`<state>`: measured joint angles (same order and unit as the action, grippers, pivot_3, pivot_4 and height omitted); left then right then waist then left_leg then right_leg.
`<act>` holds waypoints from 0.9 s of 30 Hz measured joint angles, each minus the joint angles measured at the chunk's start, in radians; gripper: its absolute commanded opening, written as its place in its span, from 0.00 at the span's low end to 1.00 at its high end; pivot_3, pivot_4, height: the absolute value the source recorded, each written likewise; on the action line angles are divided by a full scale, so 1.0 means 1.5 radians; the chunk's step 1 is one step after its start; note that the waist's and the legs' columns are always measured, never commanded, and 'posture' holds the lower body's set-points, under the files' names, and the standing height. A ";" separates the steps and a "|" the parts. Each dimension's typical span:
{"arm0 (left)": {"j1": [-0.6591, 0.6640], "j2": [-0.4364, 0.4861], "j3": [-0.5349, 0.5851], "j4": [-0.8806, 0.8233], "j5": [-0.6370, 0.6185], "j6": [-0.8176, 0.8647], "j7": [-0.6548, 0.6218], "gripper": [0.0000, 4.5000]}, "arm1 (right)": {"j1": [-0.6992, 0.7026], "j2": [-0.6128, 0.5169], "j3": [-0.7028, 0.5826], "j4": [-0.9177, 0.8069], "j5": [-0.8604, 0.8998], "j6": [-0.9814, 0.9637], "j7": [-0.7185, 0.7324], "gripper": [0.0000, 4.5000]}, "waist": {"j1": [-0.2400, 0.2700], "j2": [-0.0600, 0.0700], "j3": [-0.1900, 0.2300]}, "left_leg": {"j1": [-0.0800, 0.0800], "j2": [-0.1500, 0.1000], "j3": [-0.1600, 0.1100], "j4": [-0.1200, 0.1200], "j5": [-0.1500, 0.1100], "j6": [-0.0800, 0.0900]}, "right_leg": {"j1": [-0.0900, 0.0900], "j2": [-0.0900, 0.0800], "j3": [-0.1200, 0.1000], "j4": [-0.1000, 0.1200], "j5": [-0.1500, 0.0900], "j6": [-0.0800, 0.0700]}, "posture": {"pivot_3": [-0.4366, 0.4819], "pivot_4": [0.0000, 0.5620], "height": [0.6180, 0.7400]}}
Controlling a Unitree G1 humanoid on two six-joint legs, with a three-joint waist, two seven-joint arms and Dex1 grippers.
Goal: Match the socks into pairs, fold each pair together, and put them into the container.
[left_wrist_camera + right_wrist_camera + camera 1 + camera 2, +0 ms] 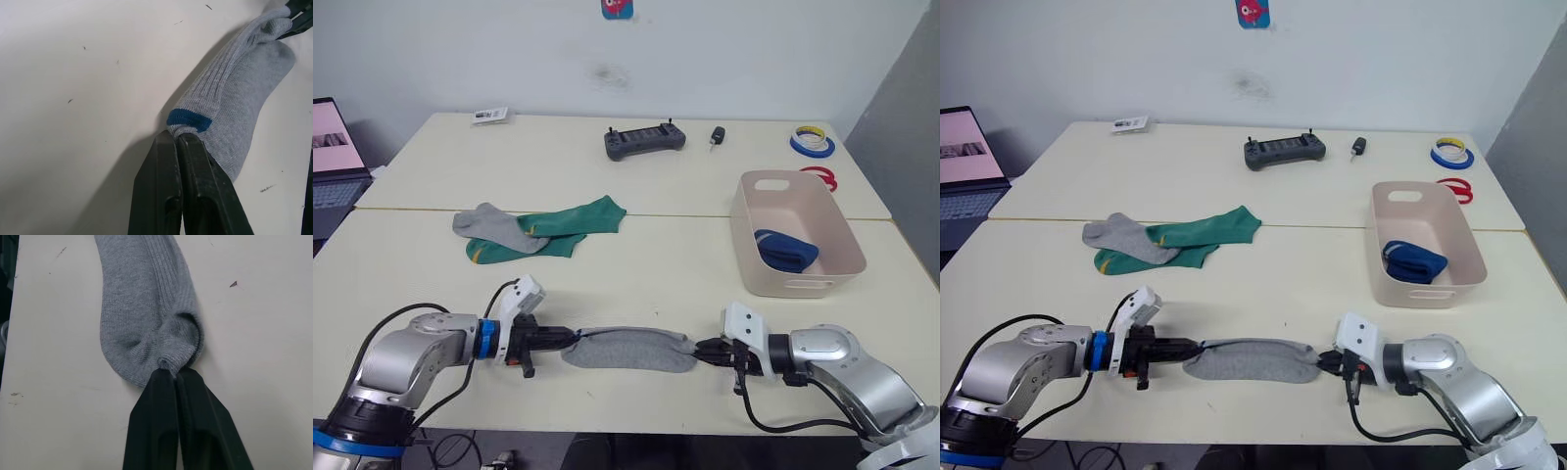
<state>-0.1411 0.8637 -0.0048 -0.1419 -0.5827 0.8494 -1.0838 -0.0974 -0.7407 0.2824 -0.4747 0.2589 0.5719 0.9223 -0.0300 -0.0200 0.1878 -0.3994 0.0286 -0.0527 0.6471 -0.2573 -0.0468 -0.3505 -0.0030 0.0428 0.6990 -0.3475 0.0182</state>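
Note:
A grey sock [628, 351] lies stretched flat near the table's front edge. My left gripper [570, 339] is shut on its left end, where a blue band [188, 119] shows. My right gripper [700, 348] is shut on its right end [168, 361]. Farther back on the left lie another grey sock [489, 227] and two green socks [570, 224], overlapping. The pinkish-beige container [744, 245] stands at the right with folded dark blue socks [785, 249] inside.
A laptop [333, 157] sits at the far left edge. At the back of the table lie a dark controller [644, 141], a small black item [717, 135], a white card [490, 116] and tape rolls [812, 142].

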 measured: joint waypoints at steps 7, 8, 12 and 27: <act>0.026 0.015 0.027 -0.006 0.000 -0.039 -0.014 0.59 | 0.011 -0.057 -0.020 -0.003 -0.001 -0.035 0.033 0.81 | 0.000 0.000 0.000 | 0.000 0.000 0.000 0.000 0.000 0.000 | 0.000 0.000 0.000 0.000 0.000 0.000 | 0.48 0.27 1.00; 0.034 0.021 0.035 -0.006 0.002 -0.050 -0.014 0.68 | 0.014 -0.067 -0.028 -0.003 -0.001 -0.039 0.038 0.91 | -0.001 0.000 0.000 | 0.000 0.000 0.000 0.000 0.000 0.000 | 0.000 0.000 0.000 0.000 0.000 0.000 | 0.48 0.27 1.00; 0.054 0.025 0.094 0.004 0.023 -0.102 0.003 0.87 | 0.013 -0.075 -0.071 -0.013 0.022 -0.040 0.041 1.00 | -0.001 0.000 0.000 | 0.000 0.001 0.000 0.000 0.000 0.000 | 0.000 0.000 0.000 0.000 0.000 0.000 | 0.48 0.27 1.00; 0.237 -0.063 0.449 0.097 0.019 -0.189 0.154 1.00 | -0.021 -0.096 -0.227 -0.059 0.107 -0.036 0.040 1.00 | 0.000 -0.001 0.000 | 0.000 0.000 0.000 0.000 0.000 0.000 | 0.000 -0.001 -0.001 -0.001 0.000 0.000 | 0.48 0.27 1.00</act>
<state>0.2140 0.7691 0.6689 0.0036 -0.5535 0.5653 -0.8526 -0.1296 -0.8846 -0.0574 -0.5634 0.4190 0.5173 0.9827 -0.0307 -0.0213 0.1871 -0.3988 0.0293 -0.0530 0.6468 -0.2574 -0.0468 -0.3500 -0.0042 0.0419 0.6980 -0.3475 0.0181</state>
